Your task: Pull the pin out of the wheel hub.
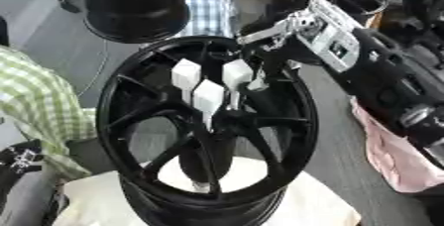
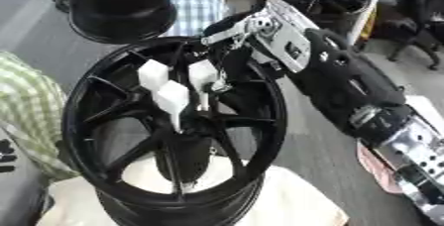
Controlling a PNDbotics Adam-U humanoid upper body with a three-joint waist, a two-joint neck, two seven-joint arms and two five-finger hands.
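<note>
Three pins (image 1: 208, 93): white, standing in the wheel hub (image 1: 208, 121).
Right hand (image 1: 260, 66): at one pin; grip cannot be told.
Risk: fingers slip off.

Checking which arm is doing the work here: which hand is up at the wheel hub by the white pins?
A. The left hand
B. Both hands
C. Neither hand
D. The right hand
D: only the right hand, on the arm coming in from the right, reaches the wheel hub beside the white pins; the left hand is away from the wheel.
</note>
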